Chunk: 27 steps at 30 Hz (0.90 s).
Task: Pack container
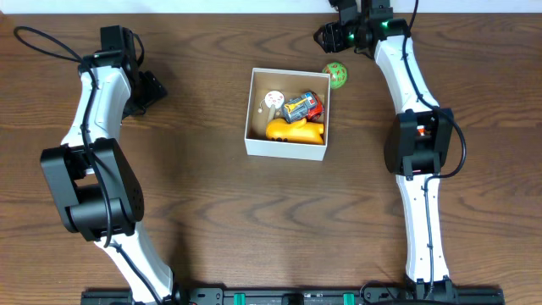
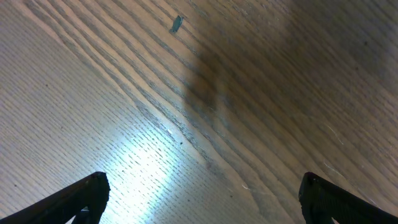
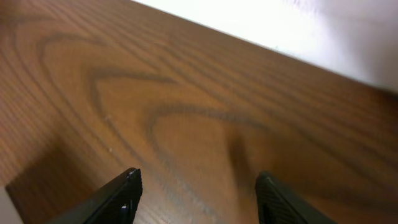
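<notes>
- Right fingers spread, empty, above bare worktop near the far edge.
- Left fingers gape too, gripping nothing.
- Green ball sits just beside the far right corner of the container: probably the next pick. Straddle it squarely, clear of the wall, since it may roll.
- That container sits mid-worktop, toys inside.

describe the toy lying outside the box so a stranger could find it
Start at the white-walled container in the middle of the wooden table. Just off its far right corner lies a small round green toy. It alone is green and outside the walls.
</notes>
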Each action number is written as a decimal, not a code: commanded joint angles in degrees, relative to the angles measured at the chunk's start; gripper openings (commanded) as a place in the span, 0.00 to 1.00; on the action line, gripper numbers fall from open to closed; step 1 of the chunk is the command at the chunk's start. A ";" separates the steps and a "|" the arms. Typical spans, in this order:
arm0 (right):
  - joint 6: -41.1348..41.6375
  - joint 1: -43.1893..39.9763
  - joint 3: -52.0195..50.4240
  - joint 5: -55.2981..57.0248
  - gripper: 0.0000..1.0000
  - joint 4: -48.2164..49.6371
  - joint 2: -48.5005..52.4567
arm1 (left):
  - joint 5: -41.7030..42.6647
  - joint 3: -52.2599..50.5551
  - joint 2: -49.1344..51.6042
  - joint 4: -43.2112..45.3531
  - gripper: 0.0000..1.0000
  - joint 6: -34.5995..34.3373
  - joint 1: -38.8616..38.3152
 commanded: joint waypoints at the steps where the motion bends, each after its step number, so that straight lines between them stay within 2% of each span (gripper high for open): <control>1: 0.94 0.26 0.07 -1.01 0.63 -2.21 -4.61 | -0.70 -0.39 0.11 -0.15 0.98 -0.13 0.20; 9: 0.94 0.52 0.07 -0.92 0.62 -11.28 -7.63 | -0.70 -0.39 0.11 -0.15 0.98 -0.13 0.20; 14: 0.96 0.52 0.07 4.52 0.61 -18.93 -9.81 | -0.70 -0.39 0.11 -0.15 0.98 -0.13 0.20; 21: 0.96 0.52 0.07 6.51 0.64 -31.08 -10.54 | -0.70 -0.39 0.11 -0.15 0.98 -0.13 0.20; 27: 0.96 0.52 0.04 6.62 0.67 -35.80 -10.51 | -0.70 -0.39 0.11 -0.15 0.98 -0.13 0.20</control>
